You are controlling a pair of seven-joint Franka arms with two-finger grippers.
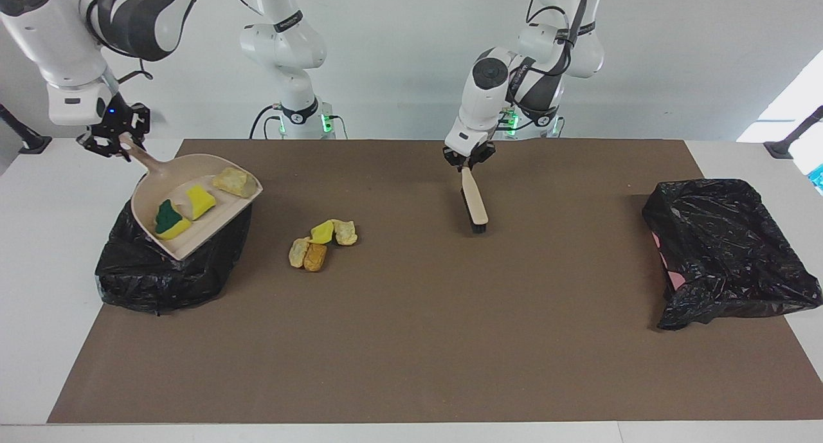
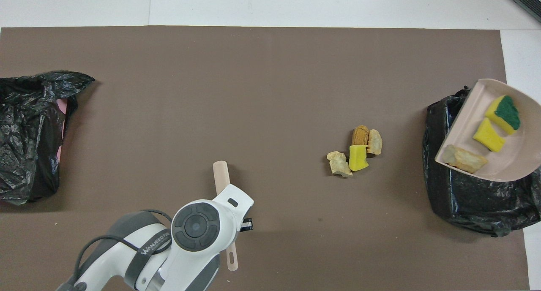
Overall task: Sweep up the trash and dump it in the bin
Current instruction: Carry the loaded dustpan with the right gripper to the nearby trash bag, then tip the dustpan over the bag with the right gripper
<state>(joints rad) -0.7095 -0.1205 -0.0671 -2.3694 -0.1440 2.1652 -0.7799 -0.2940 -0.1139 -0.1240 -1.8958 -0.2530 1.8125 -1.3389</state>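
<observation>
Gripping the dustpan [image 1: 193, 205] by its handle, the right arm's jaws [image 1: 116, 144] hold it level over the bin [image 1: 167, 269] at that arm's end of the worktop, three scraps [image 1: 196, 202] not yet tipped out. The left arm's jaws [image 1: 467, 162] are clamped on the brush [image 1: 474, 202], bristles down just above the mat. I judge the job about half done: a cluster of four scraps [image 1: 321, 242] lies unswept on the mat between bin and brush.

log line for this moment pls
right gripper: holds dustpan over bin | left gripper: holds brush | trash: on mat
</observation>
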